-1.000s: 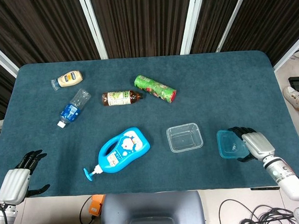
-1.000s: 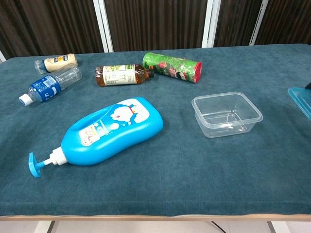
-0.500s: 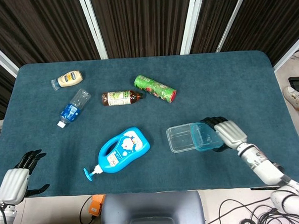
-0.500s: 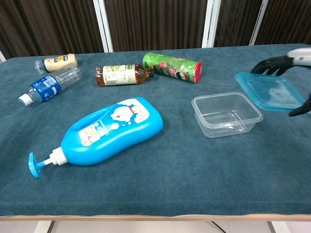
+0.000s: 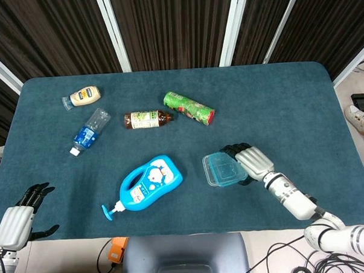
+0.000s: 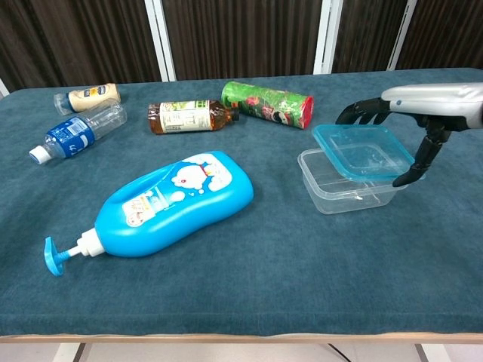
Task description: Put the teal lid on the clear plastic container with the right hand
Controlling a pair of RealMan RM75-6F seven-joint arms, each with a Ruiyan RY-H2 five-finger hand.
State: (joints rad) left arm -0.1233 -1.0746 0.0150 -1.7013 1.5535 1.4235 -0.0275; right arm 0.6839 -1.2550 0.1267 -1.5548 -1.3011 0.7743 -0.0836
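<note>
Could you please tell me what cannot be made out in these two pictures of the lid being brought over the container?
- Whether the teal lid touches the clear container: the head view looks straight down, and the chest view shows the lid tilted just above the rim.
- The right hand's palm-side grip: hidden by its own back in the head view.
- The left hand: outside the chest view.
- The label text on the brown bottle: too small.

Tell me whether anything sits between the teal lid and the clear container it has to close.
Nothing visible does. The right hand holds the teal lid just above the clear plastic container, shifted slightly toward the hand's side. The container looks empty, and the nearest object, the blue pump bottle, lies well clear to its left.
</note>
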